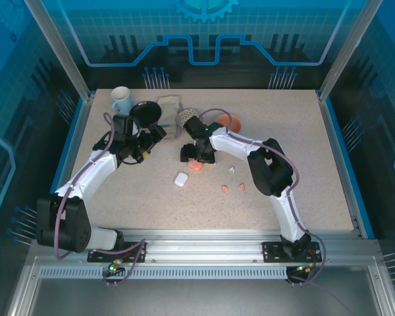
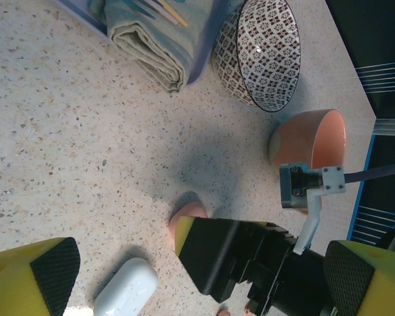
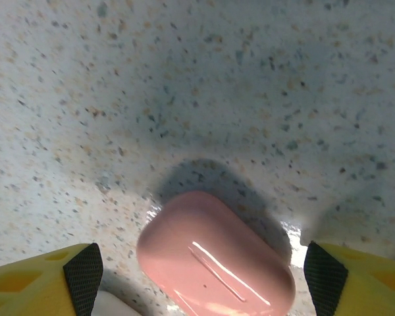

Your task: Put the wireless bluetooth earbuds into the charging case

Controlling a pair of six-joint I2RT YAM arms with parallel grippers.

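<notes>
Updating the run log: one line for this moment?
right gripper: jaws open astride pink case | left gripper: jaws open, empty | earbuds: loose on table

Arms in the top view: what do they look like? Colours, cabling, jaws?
Both the left arm and right arm have white link shells, black joint housings and black bases on the aluminium rail. A mauve cable loops along each. Jaws are yellow with black textured pads.
</notes>
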